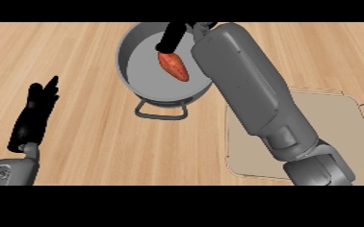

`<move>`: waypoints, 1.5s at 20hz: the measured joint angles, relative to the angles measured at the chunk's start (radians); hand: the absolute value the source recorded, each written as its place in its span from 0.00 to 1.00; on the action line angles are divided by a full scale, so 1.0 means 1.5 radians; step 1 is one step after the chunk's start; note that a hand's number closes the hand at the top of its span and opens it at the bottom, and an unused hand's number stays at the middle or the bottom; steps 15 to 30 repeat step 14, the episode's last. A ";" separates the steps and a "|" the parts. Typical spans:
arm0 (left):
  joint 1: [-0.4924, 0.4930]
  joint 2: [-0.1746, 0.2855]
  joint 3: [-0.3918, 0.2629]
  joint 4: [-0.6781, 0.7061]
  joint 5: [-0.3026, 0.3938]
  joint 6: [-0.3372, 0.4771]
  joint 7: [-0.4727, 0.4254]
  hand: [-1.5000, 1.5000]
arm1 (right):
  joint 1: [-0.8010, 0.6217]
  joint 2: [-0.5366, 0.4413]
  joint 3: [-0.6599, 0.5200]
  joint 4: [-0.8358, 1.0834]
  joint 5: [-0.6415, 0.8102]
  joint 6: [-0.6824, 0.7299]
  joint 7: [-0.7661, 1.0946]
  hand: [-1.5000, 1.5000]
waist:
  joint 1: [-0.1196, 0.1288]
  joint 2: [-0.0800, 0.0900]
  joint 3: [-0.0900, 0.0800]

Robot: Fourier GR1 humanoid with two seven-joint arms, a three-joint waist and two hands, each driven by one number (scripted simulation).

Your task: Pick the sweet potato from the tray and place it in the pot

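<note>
Nearest, at the lower left: left hand [32, 115], open, fingers straight and pointing up, holding nothing, well apart from everything else on the wooden tabletop [92, 139]. At the lower right: flat beige tray [334, 120] lying on the tabletop, partly covered by the grey right forearm [249, 86]. Crosses the tray's left part and slants up and leftward over the pot's right rim. Farther back, near the tray's left edge: round grey pot [142, 77], with a loop handle [162, 111] on its near side. Within the pot's outline, toward its right half: orange sweet potato [174, 66], tilted, lower tip pointing to the near right. At the far rim: black right hand [173, 34], touching the sweet potato's upper end. Mostly hidden behind the forearm, so cannot tell whether closed on the sweet potato or open. Cannot tell either whether resting on the pot's floor or hanging above it.
</note>
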 measured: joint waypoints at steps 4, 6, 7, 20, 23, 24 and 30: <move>-0.002 -0.002 -0.002 -0.009 -0.004 -0.001 0.002 0.50 | 0.009 0.003 -0.020 0.040 -0.071 -0.077 -0.052 0.00 | 0.007 0.002 0.000; -0.002 -0.005 -0.002 -0.009 -0.006 0.000 0.004 0.50 | 0.007 0.003 -0.042 0.045 -0.104 -0.116 -0.073 0.00 | 0.007 0.002 0.000; -0.001 -0.002 0.000 -0.011 -0.003 -0.004 0.004 0.50 | 0.009 0.003 -0.048 0.045 -0.121 -0.140 -0.080 0.00 | 0.008 0.002 0.000; 0.009 -0.007 0.008 -0.008 -0.004 -0.003 0.002 0.50 | 0.011 -0.007 -0.141 0.055 -0.179 -0.247 -0.152 0.00 | -0.006 0.000 0.001; 0.009 -0.007 0.008 -0.008 -0.004 -0.003 0.002 0.50 | 0.011 -0.007 -0.141 0.055 -0.179 -0.247 -0.152 0.00 | -0.006 0.000 0.001; 0.009 -0.007 0.008 -0.008 -0.004 -0.003 0.002 0.50 | 0.011 -0.007 -0.141 0.055 -0.179 -0.247 -0.152 0.00 | -0.006 0.000 0.001; 0.009 -0.007 0.008 -0.008 -0.004 -0.003 0.002 0.50 | 0.011 -0.007 -0.141 0.055 -0.179 -0.247 -0.152 0.00 | -0.006 0.000 0.001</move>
